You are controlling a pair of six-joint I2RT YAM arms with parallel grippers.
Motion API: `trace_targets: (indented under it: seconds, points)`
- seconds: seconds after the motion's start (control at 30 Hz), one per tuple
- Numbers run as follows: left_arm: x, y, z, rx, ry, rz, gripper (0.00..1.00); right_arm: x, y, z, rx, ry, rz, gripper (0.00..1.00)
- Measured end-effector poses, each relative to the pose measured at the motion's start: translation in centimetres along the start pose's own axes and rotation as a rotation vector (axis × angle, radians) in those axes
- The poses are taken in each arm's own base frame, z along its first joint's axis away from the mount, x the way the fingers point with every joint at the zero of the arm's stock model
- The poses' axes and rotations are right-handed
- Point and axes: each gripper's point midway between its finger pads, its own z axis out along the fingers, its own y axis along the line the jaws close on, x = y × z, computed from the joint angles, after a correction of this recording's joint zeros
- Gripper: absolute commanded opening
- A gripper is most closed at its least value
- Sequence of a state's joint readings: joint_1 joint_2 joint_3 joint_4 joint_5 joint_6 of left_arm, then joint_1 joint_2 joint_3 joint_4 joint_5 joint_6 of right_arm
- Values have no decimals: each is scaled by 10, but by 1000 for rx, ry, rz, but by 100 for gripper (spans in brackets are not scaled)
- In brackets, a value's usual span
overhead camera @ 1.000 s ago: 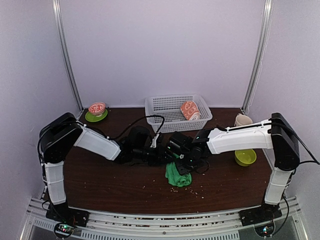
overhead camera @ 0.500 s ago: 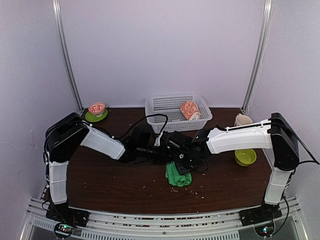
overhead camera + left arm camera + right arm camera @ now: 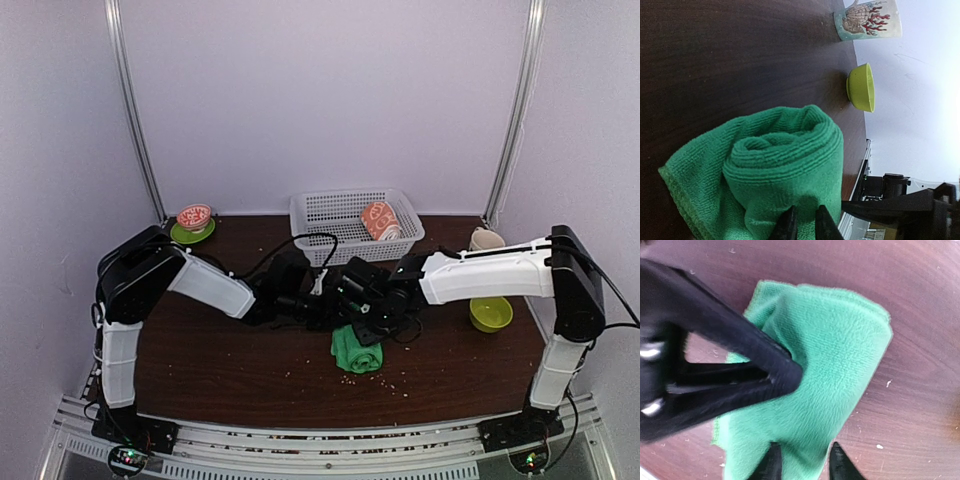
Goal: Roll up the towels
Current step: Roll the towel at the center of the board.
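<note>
The soft green plush towel roll (image 3: 357,350), before the white mesh basket (image 3: 335,210), wants clamping across its coil: left hand (image 3: 804,222) pinches its edge, right hand (image 3: 802,460) gapes.

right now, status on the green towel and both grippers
Left gripper pinching green towel, rolled, tail loose. Right gripper open over it. Peach cup in white basket. Crumbs around, arms crowded.
</note>
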State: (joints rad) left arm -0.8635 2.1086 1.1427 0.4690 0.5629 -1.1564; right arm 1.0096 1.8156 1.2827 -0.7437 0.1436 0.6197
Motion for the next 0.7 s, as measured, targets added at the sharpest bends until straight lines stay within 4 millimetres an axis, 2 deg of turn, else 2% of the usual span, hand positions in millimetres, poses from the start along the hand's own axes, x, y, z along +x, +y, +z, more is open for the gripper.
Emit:
trace_targets:
  seconds: [0.17,0.3,0.4,0.5,0.6,0.7]
  points:
    - [0,11,2,-19,-2,-9,15,-7,-2,-23,-51,-51,30,49]
    - [-2,15,2,-26,-6,-10,15,-2,-9,-32,-122,-83,91,53]
    - [-2,16,2,-28,-8,-10,15,6,-23,-30,-183,-96,171,60]
    - [-3,17,2,-30,-10,-9,15,9,-27,-24,-257,-111,247,69]
    - [-4,18,1,-34,-14,-11,15,11,-24,-16,-336,-117,306,79]
    - [-4,23,0,-44,-19,-15,15,9,-16,-11,-422,-129,349,83]
